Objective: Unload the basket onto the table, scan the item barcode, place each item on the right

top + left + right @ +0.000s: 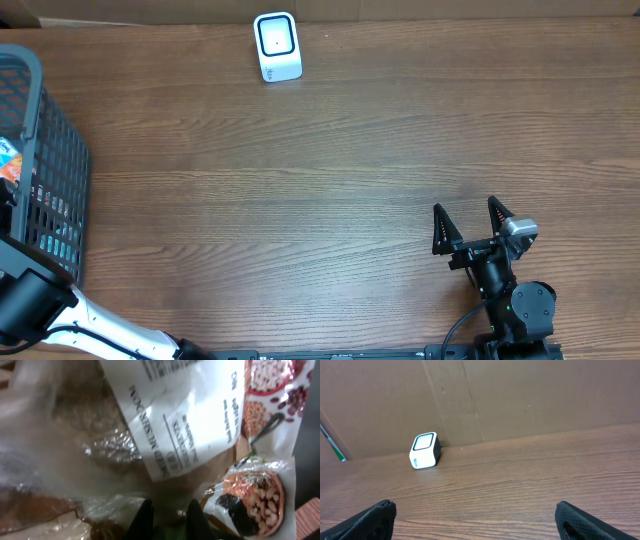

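The left wrist view is filled by the item, a clear plastic bag of brown contents with a white printed label. My left gripper is down in the basket, its dark fingers shut on a fold of that bag. I cannot make out a barcode. The white scanner stands at the table's far edge, and it also shows as the scanner in the right wrist view. Near the front right, my right gripper rests open and holds nothing, its fingers spread wide.
A dark mesh basket stands at the table's left edge with the left arm reaching into it. A bean packet lies beside the held bag. A cardboard wall rises behind the scanner.
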